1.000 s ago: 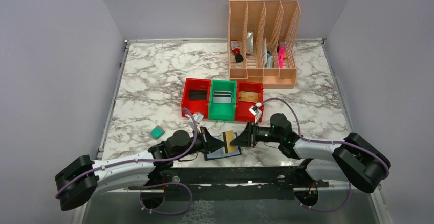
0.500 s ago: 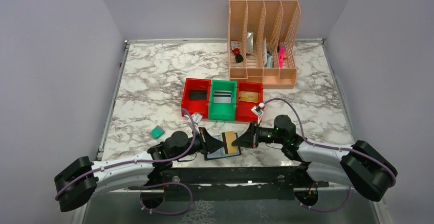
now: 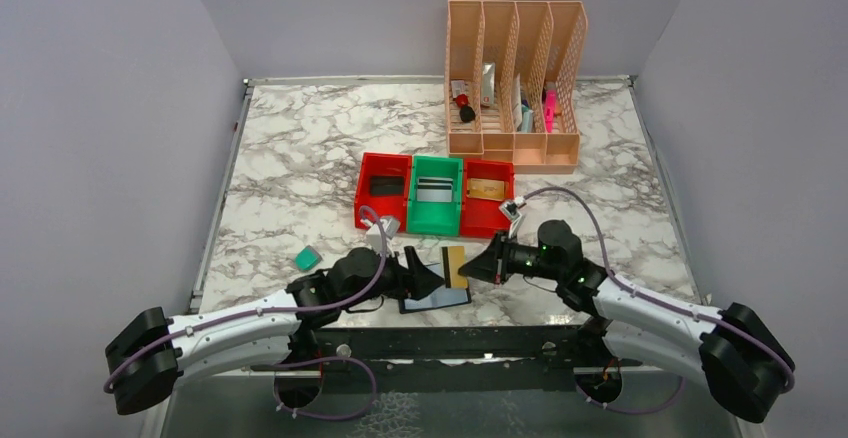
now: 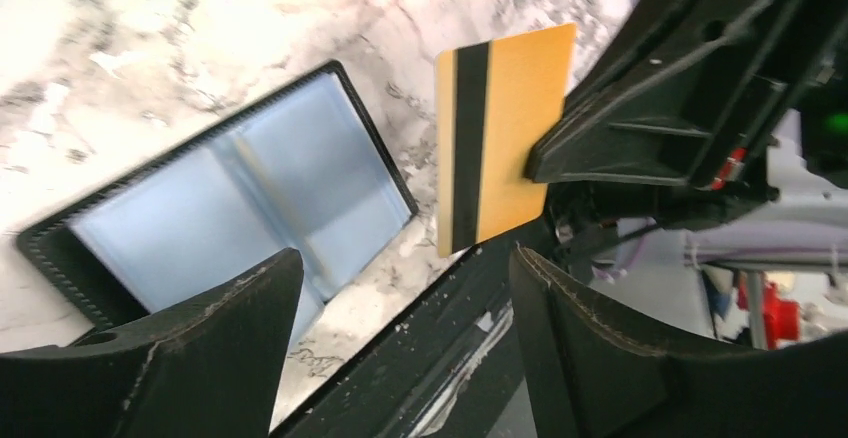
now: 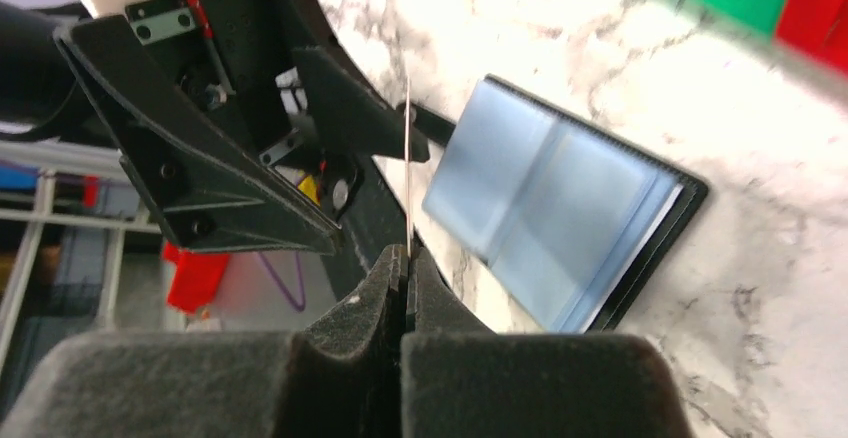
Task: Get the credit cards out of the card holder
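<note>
The card holder lies open flat near the table's front edge, its blue-grey pockets facing up. A gold credit card with a black stripe is held upright just above the holder's right end. My right gripper is shut on the card's right edge; in the right wrist view the card shows edge-on, rising from the closed jaws. My left gripper stands open just left of the card, with nothing between its fingers.
A row of red, green and red bins sits behind the grippers, each holding a card. A peach file organiser stands at the back right. A small teal block lies at the left. A black rail runs along the front edge.
My left gripper opened and let go of the gold card. My right gripper closed on the card, now holds it alone, and has moved it slightly up and away from the holder.
</note>
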Action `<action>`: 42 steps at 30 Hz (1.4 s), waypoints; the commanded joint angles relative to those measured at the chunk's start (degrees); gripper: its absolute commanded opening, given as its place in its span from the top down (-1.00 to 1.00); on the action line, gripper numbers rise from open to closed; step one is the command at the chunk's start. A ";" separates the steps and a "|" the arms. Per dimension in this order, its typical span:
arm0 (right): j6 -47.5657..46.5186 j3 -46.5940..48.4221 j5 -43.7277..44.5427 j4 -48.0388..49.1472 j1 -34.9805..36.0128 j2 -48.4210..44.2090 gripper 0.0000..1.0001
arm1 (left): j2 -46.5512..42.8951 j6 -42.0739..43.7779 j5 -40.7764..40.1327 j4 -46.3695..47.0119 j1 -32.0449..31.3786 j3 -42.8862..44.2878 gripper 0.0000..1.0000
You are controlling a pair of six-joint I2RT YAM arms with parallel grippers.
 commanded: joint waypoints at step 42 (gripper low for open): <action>-89.31 24.63 50.56 -13.80 -0.01 23.54 0.98 | -5.51 10.14 -15.76 -32.77 0.11 12.53 -0.98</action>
